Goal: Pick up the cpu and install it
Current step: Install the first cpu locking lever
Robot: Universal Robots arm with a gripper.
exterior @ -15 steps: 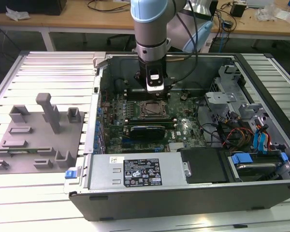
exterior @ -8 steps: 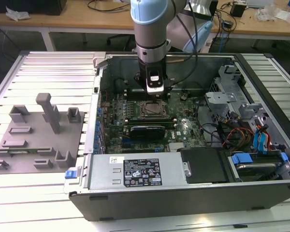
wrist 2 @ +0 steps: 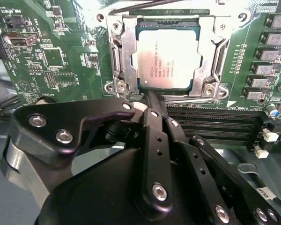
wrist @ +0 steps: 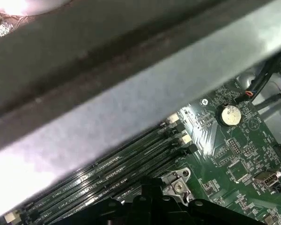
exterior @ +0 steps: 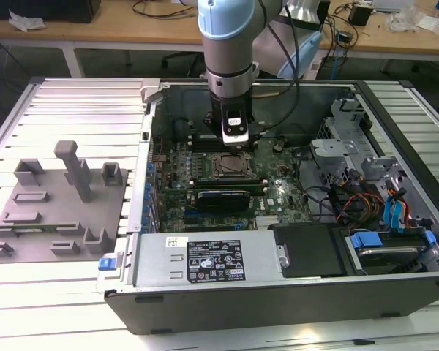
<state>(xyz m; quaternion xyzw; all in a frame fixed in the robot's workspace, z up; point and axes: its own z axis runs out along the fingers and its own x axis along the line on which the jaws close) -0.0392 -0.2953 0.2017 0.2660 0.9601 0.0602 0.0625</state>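
We see the cpu (wrist 2: pixel 167 57) seated in its socket (wrist 2: pixel 119 56) on the motherboard (wrist 2: pixel 47 56), gripper (wrist 2: pixel 150 96) at its 6 o'clock edge, jaws seemingly closed and empty, apparently after placing it.

Item count, open computer case and bench.
One robot arm (exterior: pixel 230 36) with one gripper (exterior: pixel 235 135), one computer case (exterior: pixel 278 292), one motherboard (exterior: pixel 278 194), one power supply (exterior: pixel 208 259) and one grey fixture plate (exterior: pixel 51 227) are seen; one cpu (wrist 2: pixel 167 56) is counted in one socket frame (wrist 2: pixel 117 51); one coin cell (wrist: pixel 230 114) is shown.
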